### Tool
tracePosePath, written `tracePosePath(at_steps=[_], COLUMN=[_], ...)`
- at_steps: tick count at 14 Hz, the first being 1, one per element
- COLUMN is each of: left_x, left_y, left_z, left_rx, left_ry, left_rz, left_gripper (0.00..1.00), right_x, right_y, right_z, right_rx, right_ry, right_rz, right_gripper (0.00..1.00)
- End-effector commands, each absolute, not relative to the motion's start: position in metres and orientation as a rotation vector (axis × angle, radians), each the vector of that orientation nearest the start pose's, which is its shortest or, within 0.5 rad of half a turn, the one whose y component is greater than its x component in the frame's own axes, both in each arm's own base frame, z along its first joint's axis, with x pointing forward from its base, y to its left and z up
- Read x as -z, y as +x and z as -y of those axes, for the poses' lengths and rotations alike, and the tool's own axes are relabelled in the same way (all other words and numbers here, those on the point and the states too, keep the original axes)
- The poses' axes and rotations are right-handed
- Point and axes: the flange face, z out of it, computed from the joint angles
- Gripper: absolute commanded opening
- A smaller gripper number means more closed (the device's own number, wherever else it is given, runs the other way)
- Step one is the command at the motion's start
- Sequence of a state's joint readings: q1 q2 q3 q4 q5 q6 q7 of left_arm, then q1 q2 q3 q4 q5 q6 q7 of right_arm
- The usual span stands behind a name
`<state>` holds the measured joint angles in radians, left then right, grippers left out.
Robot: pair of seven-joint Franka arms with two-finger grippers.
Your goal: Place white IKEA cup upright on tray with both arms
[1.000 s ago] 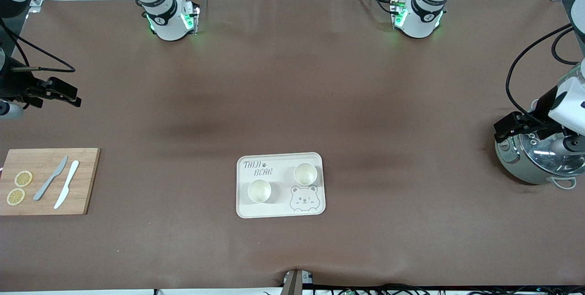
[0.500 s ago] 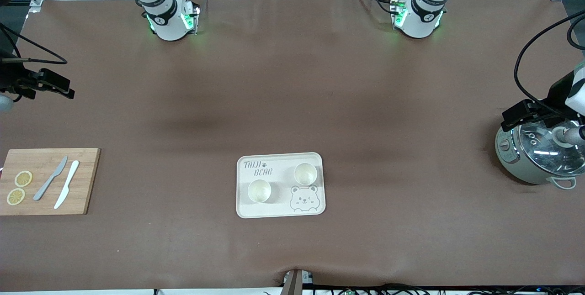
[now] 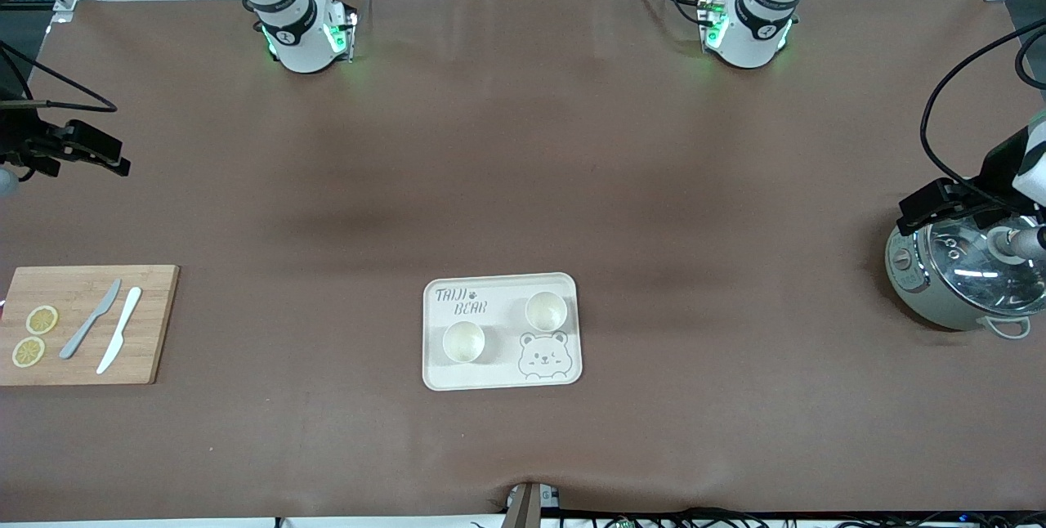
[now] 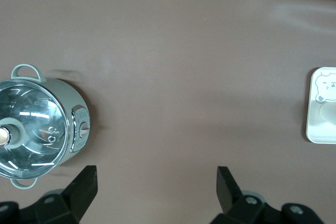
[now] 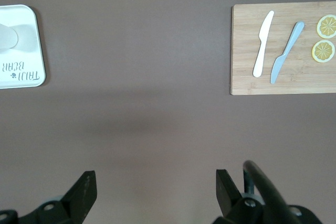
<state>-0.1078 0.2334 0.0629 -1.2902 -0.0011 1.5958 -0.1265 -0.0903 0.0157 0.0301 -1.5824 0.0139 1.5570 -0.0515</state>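
The cream-white tray (image 3: 498, 366) with "TAIJI BEAR" lettering lies on the table near the front camera. Two white cups stand upright on it, one (image 3: 546, 310) above the bear face and one (image 3: 463, 342) below the lettering. My right gripper (image 3: 110, 158) is open and empty, up in the air over the bare table at the right arm's end, and its wrist view (image 5: 155, 184) shows it apart from the tray (image 5: 21, 74). My left gripper (image 3: 919, 213) is open and empty by the pot's edge, its jaws (image 4: 156, 182) over bare table.
A wooden cutting board (image 3: 86, 324) with two knives and two lemon slices lies at the right arm's end. A grey-green pot with a glass lid (image 3: 964, 279) stands at the left arm's end, also in the left wrist view (image 4: 37, 124). Brown table cover around the tray.
Both grippers have drawn back from the tray toward the table ends and risen a little, then come nearly to rest. The cups and tray have not moved.
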Motion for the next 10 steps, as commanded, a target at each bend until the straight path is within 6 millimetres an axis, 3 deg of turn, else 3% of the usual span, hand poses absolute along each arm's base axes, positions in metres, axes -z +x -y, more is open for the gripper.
tracePosePath(at_steps=[1, 10], left_x=[-0.6271, -0.628], left_y=[0.6259, 0.6255], left_z=[0.0317, 0.03], left_rx=[0.106, 0.109], left_ry=[-3.15, -3.149], left_rz=[0.104, 0.109], left_gripper=[1.0, 1.0], right_x=[-0.6162, -0.6122], right_y=[0.5526, 0.5534], right_z=[0.0325, 0.0307], right_rx=[-0.055, -0.062], right_ry=[-3.14, -3.138], right_rz=[0.007, 0.002], right_gripper=[1.0, 1.0])
